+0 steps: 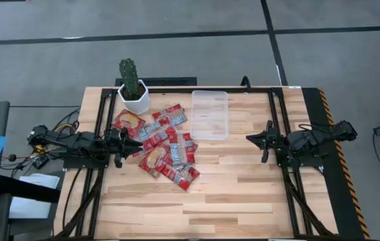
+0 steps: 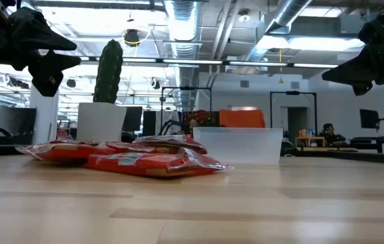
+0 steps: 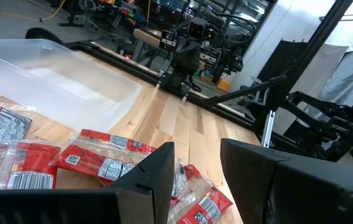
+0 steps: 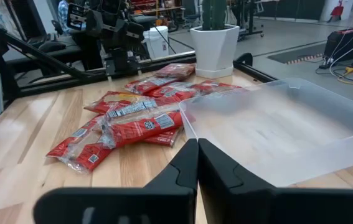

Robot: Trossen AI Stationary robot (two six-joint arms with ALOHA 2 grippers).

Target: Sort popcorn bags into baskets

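Observation:
Several red popcorn bags [image 1: 163, 144] lie flat in a loose, overlapping heap [image 4: 132, 121] on the wooden table, left of centre. The basket, a clear shallow tray [image 1: 210, 115], stands on the table just right of the heap, toward the far edge, with nothing in it. My left gripper [image 1: 138, 146] hangs open above the heap's left edge, and no bag sits between its fingers [image 3: 164, 168]. My right gripper [image 1: 248, 138] hovers shut to the right of the tray, pointing toward it [image 4: 288, 130]. In the low view both grippers hang well above the tabletop.
A white pot with a green cactus [image 1: 133, 94] stands at the far left, just behind the heap. Black frame rails [image 1: 273, 120] run along the table's sides and far edge. Bare wood [image 1: 230, 194] spans the near half of the table.

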